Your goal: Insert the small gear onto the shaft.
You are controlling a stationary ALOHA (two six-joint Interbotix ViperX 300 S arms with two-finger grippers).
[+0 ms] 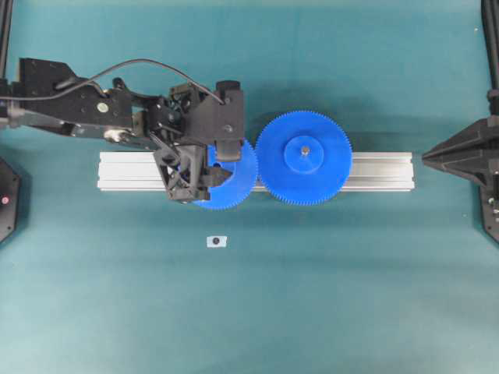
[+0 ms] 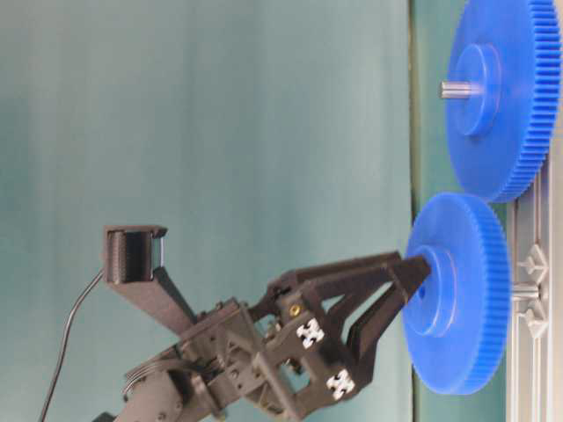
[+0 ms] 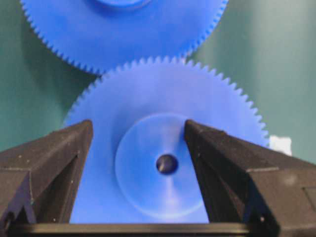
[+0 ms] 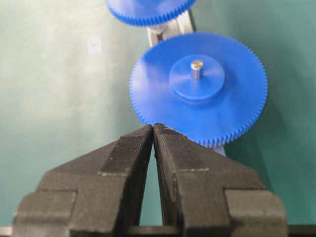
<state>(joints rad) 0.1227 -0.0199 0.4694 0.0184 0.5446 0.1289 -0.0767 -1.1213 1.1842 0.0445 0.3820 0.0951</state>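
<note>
Black fingers (image 3: 54, 163) of the left tool (image 3: 138, 131) fill the foreground of the left wrist view, spread apart on either side of the raised hub of the small gear (image 3: 163, 148); a gap shows between the left fingertip and the hub, so the tool is released and grips nothing; the gear's dark centre hole sits between the fingers. Seen from overhead, the small gear (image 1: 230, 183) lies flat on the silver rail (image 1: 382, 171), partly under the left tool (image 1: 195, 175), its teeth meeting those of the larger gear (image 1: 304, 158) beside it; the larger gear carries its own grey pin at its centre. From the table-level view the small gear (image 2: 462, 294) sits on the rail with a short piece of the shaft (image 2: 524, 289) showing between gear and rail; whether the gear is fully seated I cannot tell. On the teal bench (image 1: 312, 296) a small white tag (image 1: 217, 241) lies apart from the rail; the right tool (image 4: 153, 129) is clenched, fingertips together, holding nothing, back from the larger gear (image 4: 197, 89).
</note>
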